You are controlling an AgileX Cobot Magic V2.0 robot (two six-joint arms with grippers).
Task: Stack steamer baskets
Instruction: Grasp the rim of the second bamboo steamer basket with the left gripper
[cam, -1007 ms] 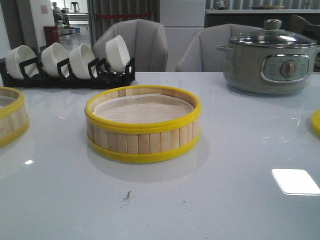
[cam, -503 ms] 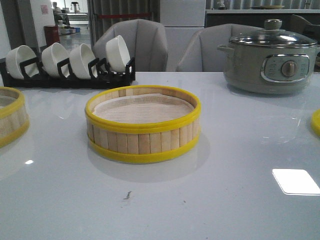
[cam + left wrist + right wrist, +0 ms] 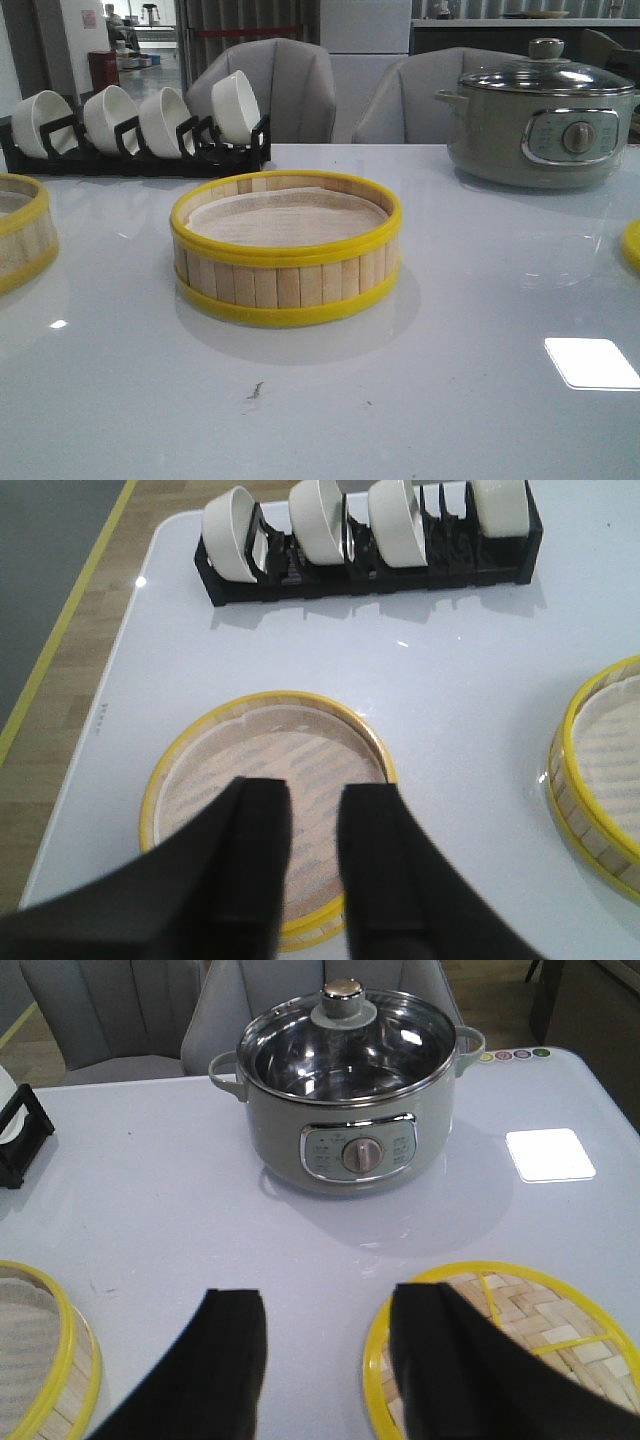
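While my left gripper (image 3: pixel 314 855) hangs jaws apart over the left steamer basket (image 3: pixel 268 810) beside the bowl rack (image 3: pixel 135 125), centre basket (image 3: pixel 286 248) alone mid-table (image 3: pixel 480 290), grey-green pot (image 3: pixel 540 112) behind, my right gripper (image 3: pixel 325 1360) open, one finger above the woven lid (image 3: pixel 520 1345).

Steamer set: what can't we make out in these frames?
- Left basket: front view, cut by the edge; left wrist view, near rim behind the left gripper.
- Lid: front view shows only a yellow sliver; right wrist view, partly behind the right gripper.
- Pot dial markings: too small.
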